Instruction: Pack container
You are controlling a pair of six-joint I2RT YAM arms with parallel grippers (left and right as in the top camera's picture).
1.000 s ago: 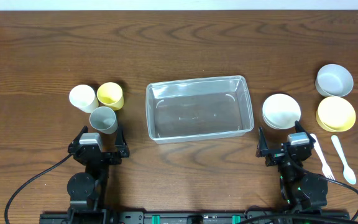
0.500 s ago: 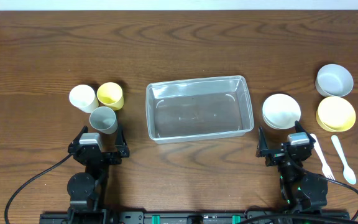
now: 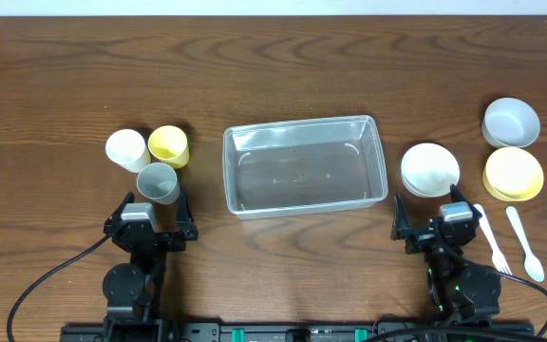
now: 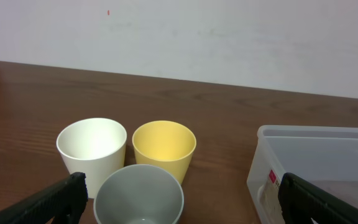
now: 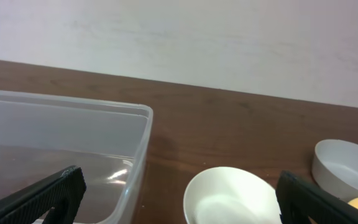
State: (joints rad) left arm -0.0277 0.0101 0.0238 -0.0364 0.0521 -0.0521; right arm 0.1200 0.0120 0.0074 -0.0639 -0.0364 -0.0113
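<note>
The clear rectangular container (image 3: 228, 171) lies empty at the table's middle; its rim shows in the left wrist view (image 4: 316, 132) and the right wrist view (image 5: 73, 102). My left gripper (image 3: 153, 211) is open at the front left, just in front of a grey cup (image 3: 158, 182), which sits between its fingers' line of sight (image 4: 138, 193). Open too, my right gripper (image 3: 428, 211) stands at the front right, facing a white bowl (image 3: 430, 169). Neither holds anything.
A white cup (image 3: 126, 149) and a yellow cup (image 3: 169, 145) stand behind the grey one. A grey bowl (image 3: 511, 122) and a yellow bowl (image 3: 514, 173) sit far right. A white fork (image 3: 490, 239) and spoon (image 3: 523, 242) lie by the right gripper.
</note>
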